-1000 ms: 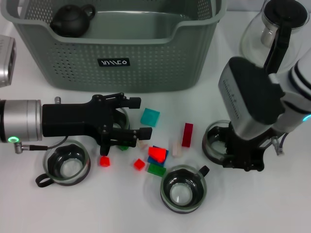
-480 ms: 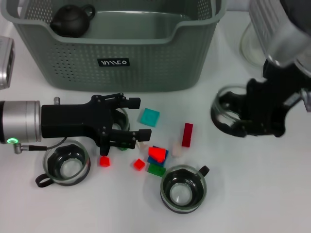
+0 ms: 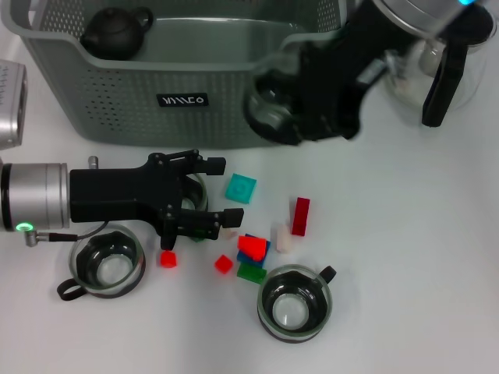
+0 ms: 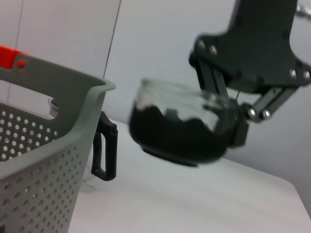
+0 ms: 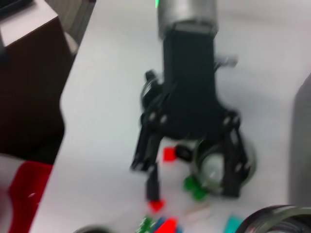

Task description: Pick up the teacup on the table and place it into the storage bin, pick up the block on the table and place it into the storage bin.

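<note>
The right gripper (image 3: 292,105) is clamped on a round glass teacup (image 3: 271,111), held in the air at the dipped front rim of the perforated grey-green plastic storage bin (image 3: 117,101). The left gripper (image 3: 217,189) hovers above the white table (image 3: 405,257), its black fingers apart beside small glossy blocks (image 3: 251,248). 2 more glass cups (image 3: 295,304) stand nearby.
</note>
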Robot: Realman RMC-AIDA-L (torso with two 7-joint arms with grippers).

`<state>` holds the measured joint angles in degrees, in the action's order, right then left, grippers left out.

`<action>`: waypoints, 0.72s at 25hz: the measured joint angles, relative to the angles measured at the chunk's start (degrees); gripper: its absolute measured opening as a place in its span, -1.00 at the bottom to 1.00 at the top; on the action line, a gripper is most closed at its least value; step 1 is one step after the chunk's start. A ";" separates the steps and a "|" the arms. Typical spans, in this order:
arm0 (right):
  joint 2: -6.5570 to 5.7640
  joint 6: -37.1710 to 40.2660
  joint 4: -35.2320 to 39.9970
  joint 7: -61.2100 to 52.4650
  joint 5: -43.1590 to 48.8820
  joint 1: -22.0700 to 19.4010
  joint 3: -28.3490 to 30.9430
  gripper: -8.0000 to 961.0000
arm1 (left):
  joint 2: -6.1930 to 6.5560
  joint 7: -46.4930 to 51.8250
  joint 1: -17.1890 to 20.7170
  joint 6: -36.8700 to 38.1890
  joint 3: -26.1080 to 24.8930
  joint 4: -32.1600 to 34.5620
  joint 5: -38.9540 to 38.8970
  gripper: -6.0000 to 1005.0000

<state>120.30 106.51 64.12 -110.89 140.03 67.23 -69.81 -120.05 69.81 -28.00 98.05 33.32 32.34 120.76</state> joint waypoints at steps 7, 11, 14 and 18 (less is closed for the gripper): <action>0.08 -7.54 -3.57 1.76 -1.54 4.75 -0.04 -0.86 | -0.15 -0.02 0.01 -0.38 0.23 -0.01 -0.15 0.86; 0.08 -13.17 -3.88 1.95 -2.09 5.32 0.28 -0.85 | -0.06 -0.08 -0.26 -0.40 0.19 0.00 -0.25 0.86; 0.09 -19.98 -5.63 1.78 -2.14 5.09 -0.01 -0.85 | 0.02 -0.11 -0.40 -0.40 0.05 0.00 -0.30 0.86; 0.11 -31.40 -11.37 2.12 -2.12 4.76 -0.23 -0.84 | -0.05 -0.11 -0.45 -0.41 0.02 0.02 -0.33 0.86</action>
<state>120.41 75.11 52.74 -108.77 137.91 71.99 -70.05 -120.09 69.69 -28.45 97.64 33.34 32.36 120.43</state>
